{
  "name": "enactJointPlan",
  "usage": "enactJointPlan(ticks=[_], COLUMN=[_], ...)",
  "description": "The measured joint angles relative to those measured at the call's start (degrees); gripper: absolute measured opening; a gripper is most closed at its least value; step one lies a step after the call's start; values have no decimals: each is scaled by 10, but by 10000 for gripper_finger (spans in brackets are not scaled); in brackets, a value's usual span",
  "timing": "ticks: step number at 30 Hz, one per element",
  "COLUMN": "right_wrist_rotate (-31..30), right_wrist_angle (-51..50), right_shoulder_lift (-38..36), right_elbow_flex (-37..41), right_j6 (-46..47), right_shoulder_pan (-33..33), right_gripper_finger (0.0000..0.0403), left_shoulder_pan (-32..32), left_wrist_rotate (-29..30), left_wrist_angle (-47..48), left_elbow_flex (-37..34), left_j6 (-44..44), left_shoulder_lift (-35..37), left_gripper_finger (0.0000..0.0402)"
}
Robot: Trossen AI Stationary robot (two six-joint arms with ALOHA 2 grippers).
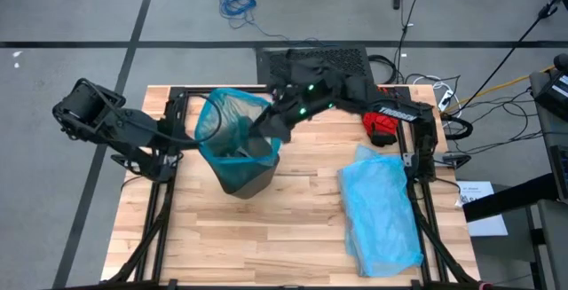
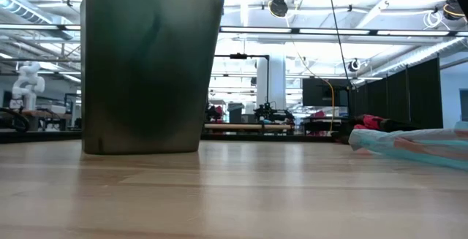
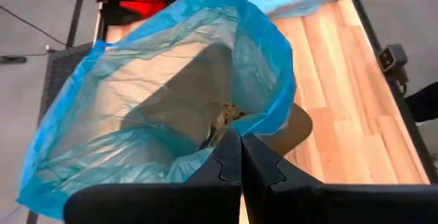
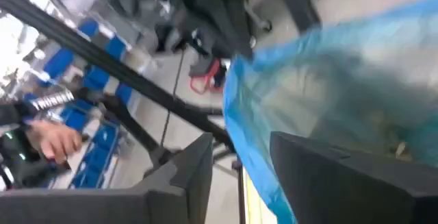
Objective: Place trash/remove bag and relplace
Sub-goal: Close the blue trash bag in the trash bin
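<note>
The bag [image 1: 232, 117] lines the bin [image 1: 244, 176] near the table's [image 1: 266, 237] middle, its blue rim standing open above the bin, with brown trash [image 3: 222, 118] at the bottom. The left gripper [image 3: 241, 157] is clenched on the bag's near rim. The right gripper [image 4: 236, 166] is at the far rim with its fingers parted, the blue edge between them. A paler blue bag [image 1: 380, 210] and a red glove [image 1: 383, 129] lie to the right.

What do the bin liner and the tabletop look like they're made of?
The bag: thin, glossy, see-through plastic film; it wrinkles and the bin shows through it. The table: pale wood planks, matte to satin; grain and seams show, likely butcher block.
</note>
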State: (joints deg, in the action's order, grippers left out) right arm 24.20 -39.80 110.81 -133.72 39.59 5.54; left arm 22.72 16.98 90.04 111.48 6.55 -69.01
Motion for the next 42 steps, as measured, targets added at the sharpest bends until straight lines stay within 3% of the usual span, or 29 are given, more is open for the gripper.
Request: enactJointPlan(ticks=[3, 7, 11, 19, 28, 37, 40, 42], right_wrist_rotate=[-48, -131, -148, -107, -134, -78, -79, -78], right_wrist_angle=[-52, -216, -293, -238, -239, -188, -186, -178], right_shoulder_lift=[-9, -1, 19, 36, 36, 35, 35, 35], right_elbow_flex=[-1, 0, 0, 0, 27, 68, 71, 71], right_j6=[-11, -68, -88, -84, -59, -57, -62, -67], right_shoulder_pan=[23, 61, 93, 118, 144, 142, 142, 142], right_gripper_finger=[154, 154, 154, 154, 153, 152, 131, 95], left_shoulder_pan=[0, 0, 0, 1, 1, 1, 1, 1], left_wrist_rotate=[-18, -29, -32, -34, -34, -34, -34, -34], left_wrist_angle=[0, 0, 0, 0, 0, 0, 0, 0], left_elbow_flex=[0, 0, 0, 0, 0, 0, 0, 0], left_j6=[0, 1, 6, 18, 21, 21, 25, 36], left_shoulder_lift=[0, 0, 0, 0, 0, 0, 0, 0], left_gripper_finger=[0, 0, 0, 0, 0, 0, 0, 0])
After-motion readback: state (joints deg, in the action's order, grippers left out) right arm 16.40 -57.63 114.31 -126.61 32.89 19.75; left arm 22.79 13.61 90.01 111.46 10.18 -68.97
